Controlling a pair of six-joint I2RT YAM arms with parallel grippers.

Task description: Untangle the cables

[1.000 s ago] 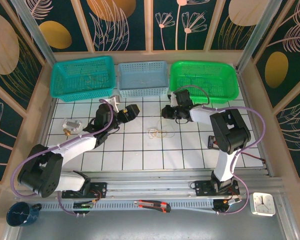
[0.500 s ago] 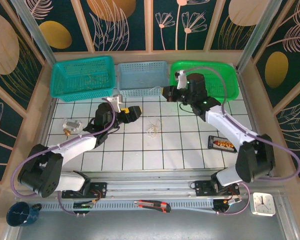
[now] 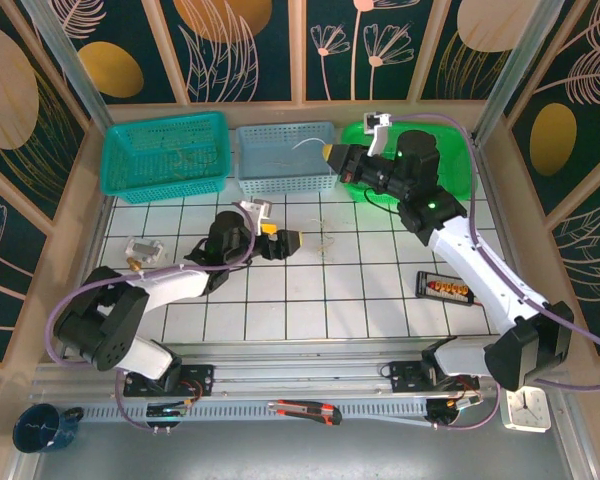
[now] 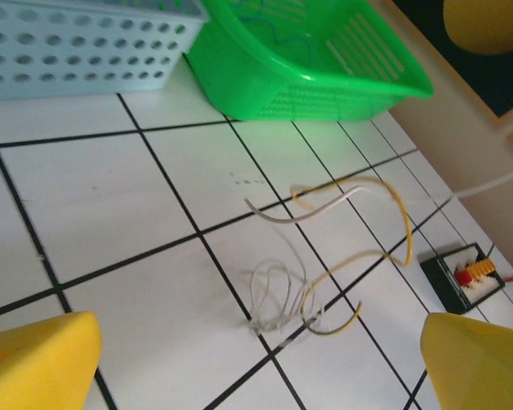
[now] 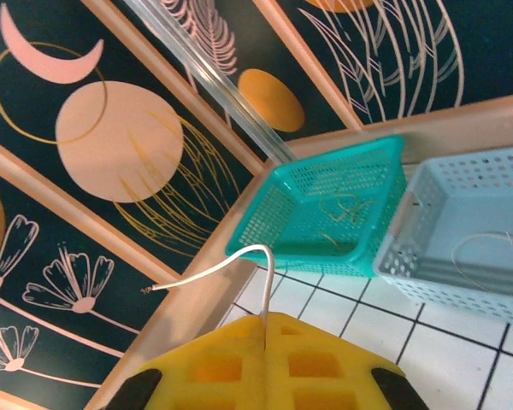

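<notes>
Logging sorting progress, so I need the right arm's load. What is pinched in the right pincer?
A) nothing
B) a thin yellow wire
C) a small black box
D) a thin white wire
D: in the right wrist view a thin white wire sticks up out of the seam between the shut yellow foam pads of the right pincer.

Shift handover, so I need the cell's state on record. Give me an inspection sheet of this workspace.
Surface: white tiled table, dark grout lines.
Job's things: thin wire tangle lying on tiles; one white wire held up off the table.
Clutter: connector box, small clear item on tiles.
Pincers: left pincer open near tangle; right pincer shut on white wire.
Cables: purple arm cables run along both arms.
Surroundings: teal basket, blue basket, green basket at far edge; patterned walls.
</notes>
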